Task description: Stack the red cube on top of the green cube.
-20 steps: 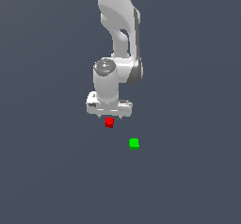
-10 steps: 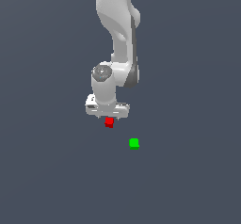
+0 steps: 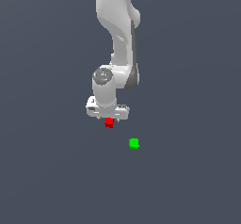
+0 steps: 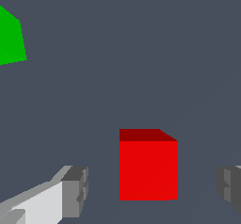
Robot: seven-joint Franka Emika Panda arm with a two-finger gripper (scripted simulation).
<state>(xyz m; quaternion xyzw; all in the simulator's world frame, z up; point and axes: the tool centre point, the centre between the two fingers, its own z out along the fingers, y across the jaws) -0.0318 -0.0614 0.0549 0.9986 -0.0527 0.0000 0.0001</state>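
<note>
The white arm (image 3: 117,35) reaches down from above over a flat dark grey floor (image 3: 47,180), its gripper (image 3: 108,119) pointing straight down. The red cube (image 3: 109,123) sits right under the gripper, just below the white hand, and from the exterior view most of it still shows beneath the fingers. In the wrist view the red cube (image 4: 148,166) lies between the two grey finger pads (image 4: 75,190), with a clear gap of floor on either side of it, so the gripper (image 4: 151,186) is spread wide and is not touching the cube; neither pad is against a red face. The gap looks wider on one side than on the other, so the cube is not quite centred between the fingers. The cube stands square and upright on the floor, its top face brighter than the side that shows in the wrist view. The green cube (image 3: 134,143) rests on the floor by itself, well apart from the red one, lower in the picture and toward the exterior view's right. In the wrist view the green cube (image 4: 10,39) is only partly in frame, cut off at the edge, far from the fingers.
</note>
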